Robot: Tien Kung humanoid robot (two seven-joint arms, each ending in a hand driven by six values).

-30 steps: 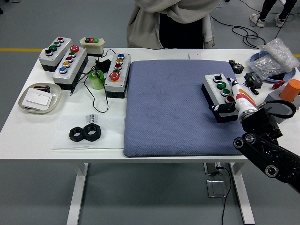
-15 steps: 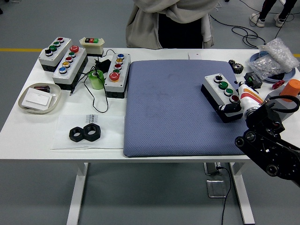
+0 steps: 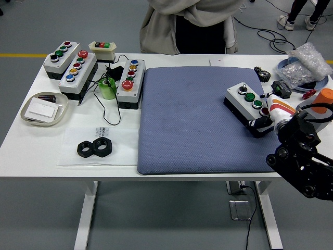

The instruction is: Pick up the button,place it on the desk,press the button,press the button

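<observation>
The table (image 3: 31, 140) carries five button boxes (image 3: 246, 107), one blue mat (image 3: 192, 120), two black nuts (image 3: 94, 148), one green tape roll (image 3: 108, 89), one tray (image 3: 44, 109), one orange cup (image 3: 324, 99) and one plastic bag (image 3: 304, 65).

Button box: my right hand (image 3: 266, 121) grips the near end of the grey button box (image 3: 248, 102), fingers wrapped round it.
Place: right edge of the blue mat (image 3: 197, 120), lying angled.
Person: standing at the white table (image 3: 31, 151), far side.
</observation>
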